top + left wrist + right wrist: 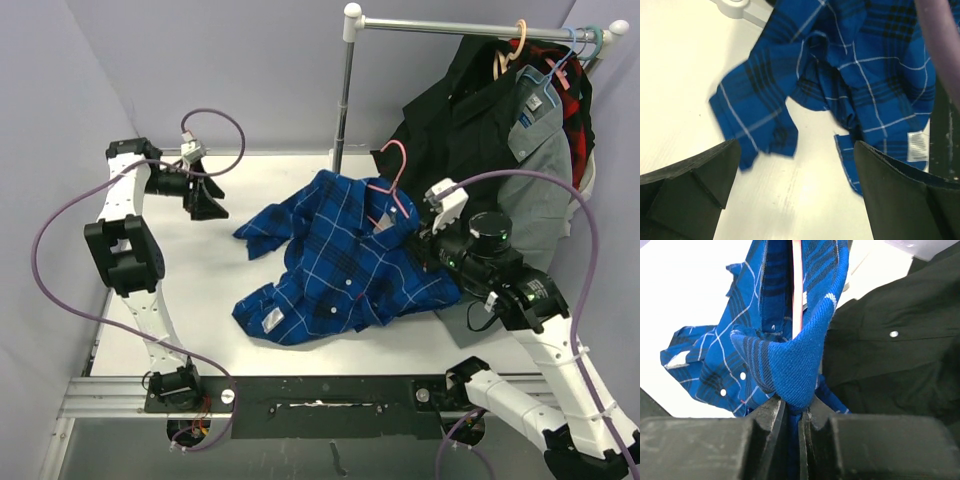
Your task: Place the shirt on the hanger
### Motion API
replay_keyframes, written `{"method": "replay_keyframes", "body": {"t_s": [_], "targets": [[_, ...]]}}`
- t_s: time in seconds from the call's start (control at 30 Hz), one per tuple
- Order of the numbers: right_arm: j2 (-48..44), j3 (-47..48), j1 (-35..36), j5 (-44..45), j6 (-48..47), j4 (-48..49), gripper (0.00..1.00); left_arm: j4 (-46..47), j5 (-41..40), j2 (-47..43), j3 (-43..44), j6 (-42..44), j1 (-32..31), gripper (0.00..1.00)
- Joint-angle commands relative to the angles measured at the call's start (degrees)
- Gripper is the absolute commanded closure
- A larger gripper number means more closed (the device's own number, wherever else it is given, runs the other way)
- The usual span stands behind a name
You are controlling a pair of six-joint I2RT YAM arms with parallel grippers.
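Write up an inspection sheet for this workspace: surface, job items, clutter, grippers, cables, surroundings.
Surface: white table, bare apart from the job's things.
Job's things: blue plaid shirt lies crumpled on the table, collar end lifted. The pink hanger sits inside the collar with its hook sticking out above and the rest partly hidden by fabric.
Clutter: nothing seen.
Grippers: right gripper shut on a fold of the shirt near the collar. Left gripper open, holding nothing, off to the shirt's left.
Cables: purple cables loop off both arms, clear of the shirt.
Surroundings: rack at the far right carrying dark garments, a grey shirt and a red-black plaid garment.
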Motion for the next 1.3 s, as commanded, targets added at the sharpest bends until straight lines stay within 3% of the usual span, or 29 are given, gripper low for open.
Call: {"method": "replay_keyframes", "body": {"t_s": [0.0, 0.1, 0.2, 0.37, 0.53, 0.63, 0.9, 1.27], "targets": [[1.7, 8.7, -0.7, 9.3, -1.8, -4.5, 1.0, 13.1, -11.4, -13.4, 6.3, -37.1, -4.4, 0.02], [6.1, 15.2, -0.8, 13.3, -0.7, -9.4, 1.0, 24.1, -23.0, -21.4, 2.7, -50.6, -7.4, 0.02], [10.8, 21.6, -0.8, 16.6, -1.5, -13.3, 1.0, 31.3, -25.4, -29.5, -3.1, -55.6, -8.6, 0.02], [18.4, 33.4, -1.6, 22.6, -5.6, -20.0, 1.0, 29.4, -29.6, -35.4, -2.7, -57.5, -10.3, 0.02], [22.0, 40.3, -6.3, 25.8, -7.7, -18.9, 1.0, 25.3, -32.9, -38.5, -2.6, -58.6, -10.2, 0.02], [25.1, 45.4, -10.0, 24.3, -8.1, -17.4, 1.0, 23.0, -33.8, -39.5, -3.8, -59.4, -10.0, 0.02], [33.0, 59.7, -10.0, 22.8, -9.2, -14.3, 1.0, 25.4, -32.3, -43.6, -11.3, -61.5, -7.6, 0.02], [42.1, 68.0, -12.7, 17.7, -7.5, -10.5, 1.0, 25.7, -28.3, -45.5, -13.8, -62.0, -6.8, 0.02]]}}
